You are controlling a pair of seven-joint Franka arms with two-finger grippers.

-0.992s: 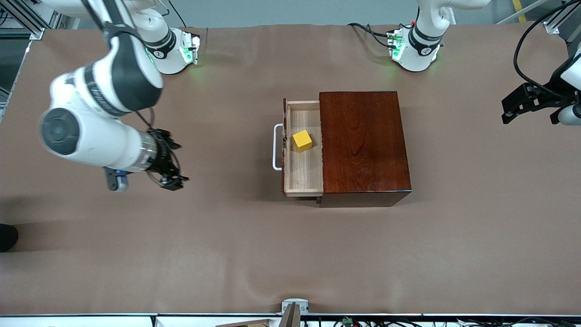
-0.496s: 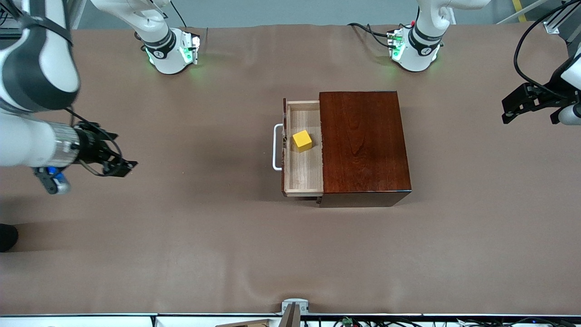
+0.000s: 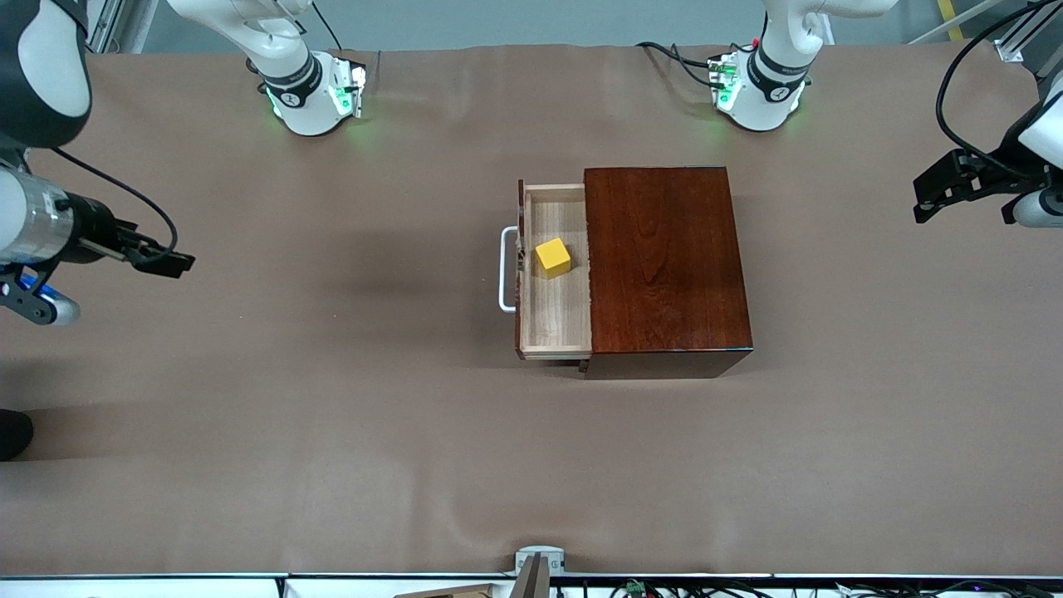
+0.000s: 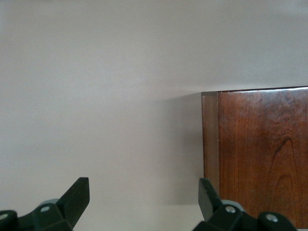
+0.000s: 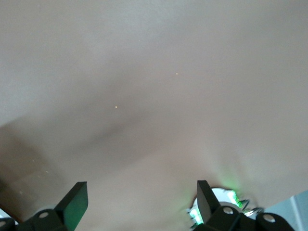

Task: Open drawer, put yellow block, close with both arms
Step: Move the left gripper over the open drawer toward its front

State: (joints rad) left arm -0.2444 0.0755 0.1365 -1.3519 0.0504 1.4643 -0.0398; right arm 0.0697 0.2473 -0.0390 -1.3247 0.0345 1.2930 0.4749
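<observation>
— Grippers first: where does each one hang?
— The right gripper (image 3: 170, 263) hangs over bare table (image 3: 332, 432) at the right arm's end, forearm level, fingers spread and holding nothing. The left gripper (image 3: 934, 195) waits over the left arm's end, fingers apart too.
— And the yellow block (image 3: 553, 257)?
— It sits in the pulled-out drawer (image 3: 555, 324) of the wooden box (image 3: 664, 266), well apart from both grippers, on the box's side toward the right gripper.
</observation>
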